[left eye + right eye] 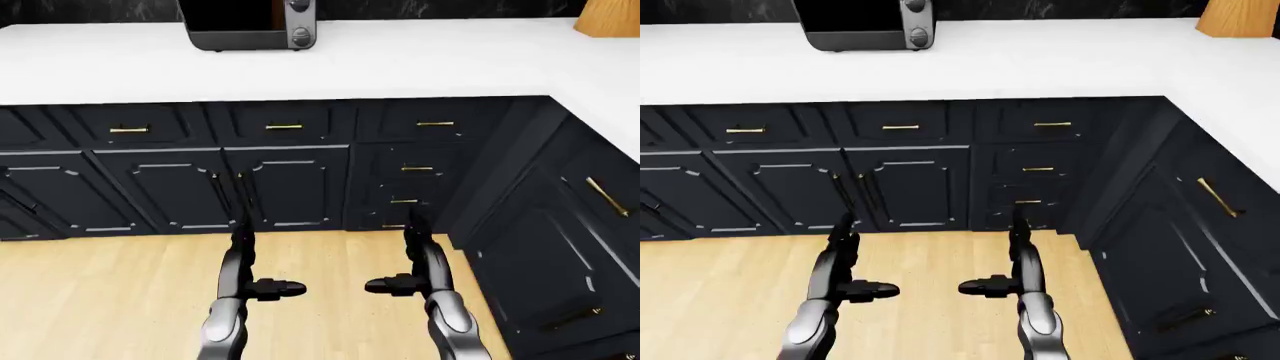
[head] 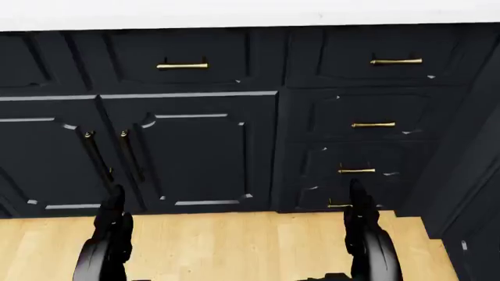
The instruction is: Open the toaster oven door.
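Both hands, left hand (image 1: 243, 262) and right hand (image 1: 422, 259), hung empty with fingers loosely spread over the wood floor (image 1: 110, 292). Well above them, the toaster oven (image 1: 250, 24), dark-doored and shut with silver knobs, sat on the white counter (image 1: 400, 64) at upper left.

Toaster oven (image 1: 252, 25) — door shut — on white counter (image 1: 420, 60)

Black-and-silver toaster oven (image 1: 250, 26) at 12 o'clock on a plain white counter (image 1: 400, 64), navy cabinets (image 1: 290, 180) with gold handles (image 2: 182, 65), light wood-grain floor (image 1: 110, 292).
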Robot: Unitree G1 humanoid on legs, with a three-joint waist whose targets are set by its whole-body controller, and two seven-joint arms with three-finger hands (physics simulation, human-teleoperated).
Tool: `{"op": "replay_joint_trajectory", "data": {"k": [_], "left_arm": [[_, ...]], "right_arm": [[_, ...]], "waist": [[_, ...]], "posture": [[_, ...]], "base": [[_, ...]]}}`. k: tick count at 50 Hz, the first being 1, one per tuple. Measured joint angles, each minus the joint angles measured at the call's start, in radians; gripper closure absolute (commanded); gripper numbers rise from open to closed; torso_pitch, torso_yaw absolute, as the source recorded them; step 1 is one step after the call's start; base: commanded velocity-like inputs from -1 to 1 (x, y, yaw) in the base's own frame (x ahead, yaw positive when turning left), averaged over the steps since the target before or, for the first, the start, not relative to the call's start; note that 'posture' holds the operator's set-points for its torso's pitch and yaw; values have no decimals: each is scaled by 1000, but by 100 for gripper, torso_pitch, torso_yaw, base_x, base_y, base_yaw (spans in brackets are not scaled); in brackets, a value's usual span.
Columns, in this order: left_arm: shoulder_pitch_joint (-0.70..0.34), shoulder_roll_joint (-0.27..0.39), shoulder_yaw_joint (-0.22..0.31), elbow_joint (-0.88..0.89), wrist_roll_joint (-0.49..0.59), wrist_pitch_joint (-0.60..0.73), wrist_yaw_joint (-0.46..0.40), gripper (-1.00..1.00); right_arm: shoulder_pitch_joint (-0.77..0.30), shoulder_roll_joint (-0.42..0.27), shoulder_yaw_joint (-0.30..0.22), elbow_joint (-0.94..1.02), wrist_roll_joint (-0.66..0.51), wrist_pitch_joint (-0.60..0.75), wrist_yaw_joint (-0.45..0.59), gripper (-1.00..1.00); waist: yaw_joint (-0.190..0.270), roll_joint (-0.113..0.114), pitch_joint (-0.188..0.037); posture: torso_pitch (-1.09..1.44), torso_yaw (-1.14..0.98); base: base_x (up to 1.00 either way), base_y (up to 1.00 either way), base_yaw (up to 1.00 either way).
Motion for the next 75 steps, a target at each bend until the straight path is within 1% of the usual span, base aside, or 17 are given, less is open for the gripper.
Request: {"op": "replay_joint_trajectory", "data": {"k": [3, 5, 13, 20, 28, 32, 34, 39, 42, 51, 56, 58, 61, 63, 64, 70, 75], "left_arm": [[-38, 11, 8, -40, 9, -28, 5, -100], [-52, 12, 9, -49, 19, -34, 10, -100], [-93, 29, 11, -241, 68, 147, 4, -100], [-228, 70, 48, -468, 111, 339, -37, -100], [-366, 111, 59, -573, 131, 533, -70, -100], [-395, 120, 59, -604, 130, 566, -86, -100], [-410, 127, 73, -609, 128, 574, -86, -100], [-429, 141, 82, -614, 132, 590, -81, -100], [-418, 147, 96, -597, 140, 605, -77, -100], [-453, 137, 83, -595, 136, 590, -67, -100], [-423, 132, 66, -607, 119, 608, -72, -100], [-415, 133, 72, -630, 121, 605, -73, -100], [-413, 131, 77, -651, 125, 589, -70, -100], [-415, 129, 72, -650, 126, 583, -69, -100], [-414, 135, 74, -644, 127, 582, -69, -100], [-397, 132, 80, -623, 146, 595, -68, -100], [-394, 129, 76, -647, 150, 596, -77, -100]], "right_arm": [[-58, -7, -11, -63, 0, 19, -12, -100], [-88, -10, -16, -68, 1, 11, -21, -100], [-143, -30, -20, -320, -8, 227, -14, -100], [-289, -61, -45, -489, -2, 390, 3, -100], [-363, -104, -76, -590, 11, 530, 5, -100], [-385, -119, -98, -613, 19, 562, 8, -100], [-408, -129, -104, -616, 23, 570, 8, -100], [-451, -131, -97, -609, 31, 570, 1, -100], [-444, -123, -63, -584, 42, 582, 12, -100], [-461, -128, -83, -599, 47, 568, 6, -100], [-438, -123, -83, -590, 43, 576, 0, -100], [-442, -121, -77, -597, 38, 580, -3, -100], [-465, -125, -78, -620, 40, 594, 0, -100], [-468, -125, -82, -629, 40, 585, -1, -100], [-459, -113, -76, -626, 39, 569, -1, -100], [-425, -105, -52, -581, 46, 573, 14, -100], [-437, -105, -61, -616, 43, 561, 10, -100]], "waist": [[8, -2, -55], [9, -8, -36], [9, -6, -58], [11, -4, -80], [-3, 9, -64], [-9, -21, -68], [-10, -8, -65], [-11, 78, -58], [6, 62, -44], [-10, -48, -36], [-26, -51, -48], [-27, -33, -49], [-39, 23, -33], [-37, 74, -45], [-28, 82, -51], [-4, 33, -24], [0, 4, -28]], "posture": [[0, 0], [0, 0], [0, 0], [0, 0], [0, 0], [0, 0], [0, 0], [0, 0], [0, 0], [0, 0], [0, 0], [0, 0], [0, 0], [0, 0], [0, 0], [0, 0], [0, 0]], "base": [[0, 0, 0], [0, 0, 0], [0, 0, 0], [0, 0, 0], [0, 18, 0], [0, 54, 0], [0, 54, 0], [0, 54, 0], [1, 55, 0], [4, 54, 0], [17, 54, 0], [27, 54, 0], [26, 54, 0], [27, 55, 0], [29, 55, 0], [33, 54, 0], [33, 38, 0]]}}
